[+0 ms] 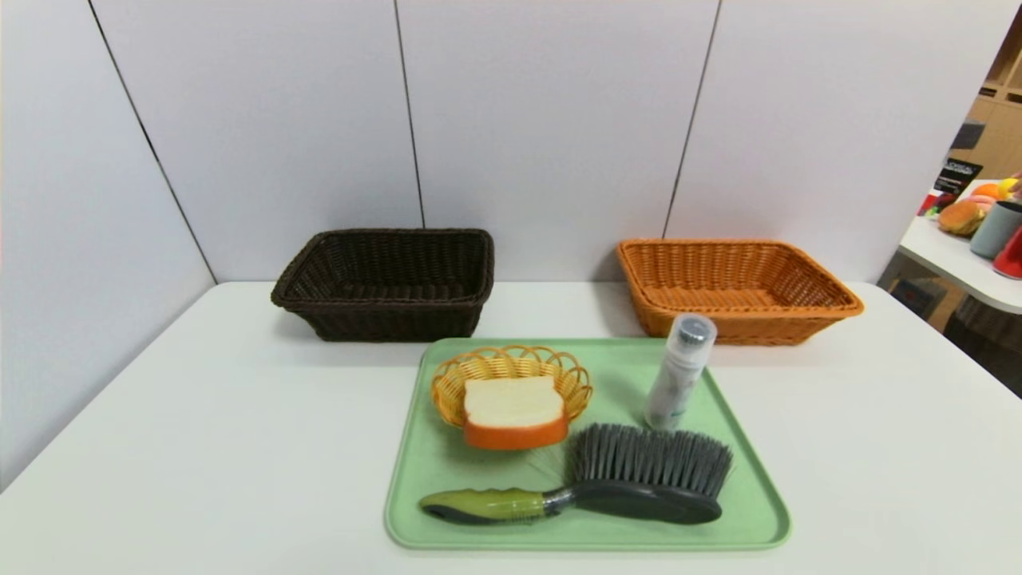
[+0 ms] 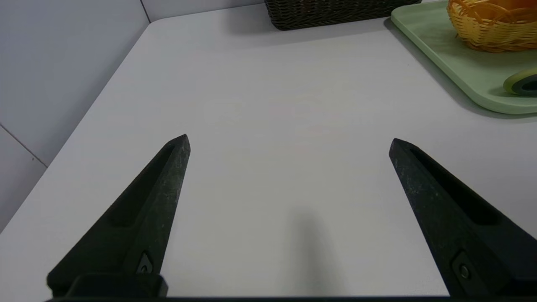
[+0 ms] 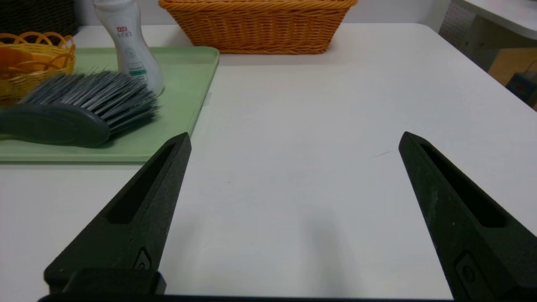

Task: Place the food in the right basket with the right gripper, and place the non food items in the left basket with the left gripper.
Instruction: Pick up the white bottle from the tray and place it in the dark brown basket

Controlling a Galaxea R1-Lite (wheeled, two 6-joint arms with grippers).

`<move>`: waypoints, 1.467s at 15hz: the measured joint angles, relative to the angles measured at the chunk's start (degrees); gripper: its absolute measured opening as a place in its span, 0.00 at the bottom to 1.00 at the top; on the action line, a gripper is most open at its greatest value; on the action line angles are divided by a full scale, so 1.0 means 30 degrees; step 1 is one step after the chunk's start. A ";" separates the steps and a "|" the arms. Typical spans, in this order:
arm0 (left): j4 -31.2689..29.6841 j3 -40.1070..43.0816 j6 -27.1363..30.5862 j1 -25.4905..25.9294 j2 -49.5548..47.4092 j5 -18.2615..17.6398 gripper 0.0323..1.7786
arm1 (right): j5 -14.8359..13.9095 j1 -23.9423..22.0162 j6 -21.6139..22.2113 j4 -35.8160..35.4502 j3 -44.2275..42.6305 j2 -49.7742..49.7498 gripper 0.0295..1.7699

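Observation:
A slice of bread [image 1: 515,413] leans in a small yellow wicker bowl [image 1: 511,375] on a green tray [image 1: 447,455]. On the same tray a white bottle [image 1: 679,371] stands upright and a grey brush [image 1: 607,483] with a green handle lies along the front. At the back of the table sit the dark brown left basket [image 1: 387,279] and the orange right basket [image 1: 734,287]. My left gripper [image 2: 289,142] hovers open over bare table left of the tray. My right gripper [image 3: 293,140] hovers open over bare table right of the tray. Neither arm shows in the head view.
The white table [image 1: 160,415] meets grey wall panels at the back and left. Another table [image 1: 958,255] with fruit and cups stands beyond the right edge. In the right wrist view the brush [image 3: 75,113] and bottle [image 3: 130,46] lie close to one finger.

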 joint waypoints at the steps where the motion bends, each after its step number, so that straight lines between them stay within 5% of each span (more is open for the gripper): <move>1: 0.0008 0.0000 -0.0045 0.0000 0.0000 0.0000 0.95 | 0.0000 0.0000 -0.0008 -0.0004 0.0000 0.0000 0.97; 9: 0.0000 0.0000 -0.0735 0.0000 0.0000 0.0081 0.95 | -0.0004 0.0000 -0.0045 -0.0028 0.0000 0.0000 0.97; 14: -0.1191 -0.0382 0.1796 0.0000 0.0000 -0.0012 0.95 | 0.0167 -0.0028 -0.0427 0.0597 -0.1158 0.0000 0.97; 18: 0.0313 -0.2422 0.1849 0.0008 0.0126 -0.0370 0.95 | 0.3239 -0.0028 -0.1248 0.5384 -0.4868 0.0236 0.97; 22: 0.0203 -0.4730 0.1829 0.0008 0.2430 -0.1443 0.95 | 0.5027 -0.0175 -0.1520 0.5465 -0.8127 0.3393 0.97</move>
